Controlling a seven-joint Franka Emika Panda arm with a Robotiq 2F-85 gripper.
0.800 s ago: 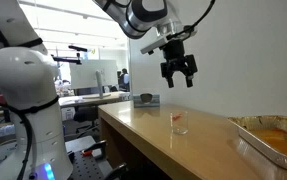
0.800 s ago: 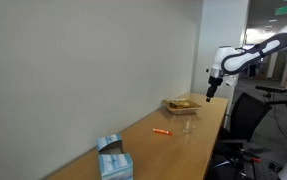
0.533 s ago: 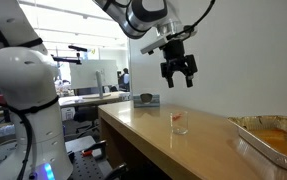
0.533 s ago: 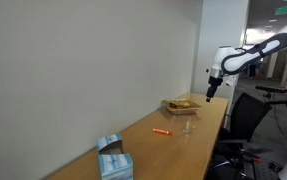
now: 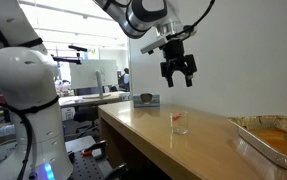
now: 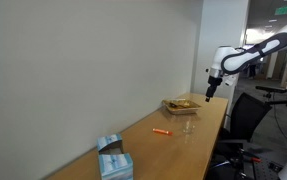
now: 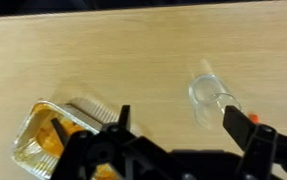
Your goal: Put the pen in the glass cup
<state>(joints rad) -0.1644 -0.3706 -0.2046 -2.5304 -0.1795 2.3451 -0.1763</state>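
The glass cup [image 5: 180,122] stands on the wooden table, a small clear tumbler; it also shows in the wrist view [image 7: 211,95] and faintly in an exterior view [image 6: 189,126]. The red-orange pen [image 6: 161,132] lies flat on the table beside the cup; in the wrist view only an orange tip [image 7: 254,118] shows by one finger. My gripper [image 5: 179,72] hangs high above the table and cup, open and empty; it also shows in an exterior view [image 6: 212,96] and in the wrist view [image 7: 183,135].
A foil tray [image 5: 268,135] with yellow-orange contents sits at the table's end, also in the wrist view [image 7: 58,135] and an exterior view [image 6: 183,104]. A greyish boxy container [image 5: 146,99] stands further back. A blue-white box [image 6: 111,158] lies at the other end.
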